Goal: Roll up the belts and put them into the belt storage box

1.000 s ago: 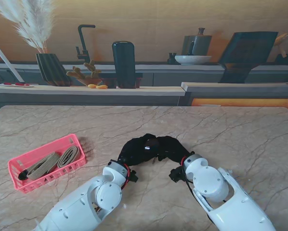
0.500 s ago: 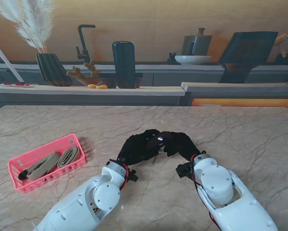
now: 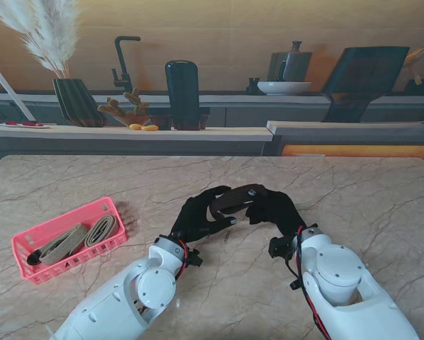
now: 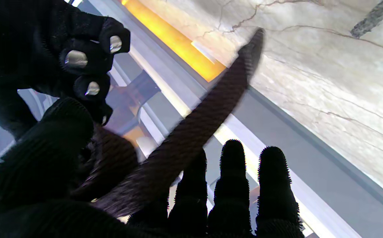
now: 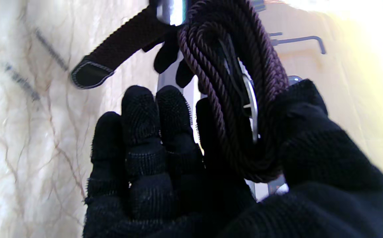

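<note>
Right wrist view: braided brown belt (image 5: 231,99) coiled, right hand (image 5: 185,172) pinching.

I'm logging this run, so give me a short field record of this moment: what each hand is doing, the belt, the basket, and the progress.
left hand: opening, letting go of the dark belt's loose strap
right hand: shut on the dark belt, its coiled part pinched between thumb and fingers
dark belt: held up off the table in the right hand, partly rolled, tail end free
pink basket: on my left side of the table, two rolled tan belts inside
progress: dark belt not yet in the basket
</note>
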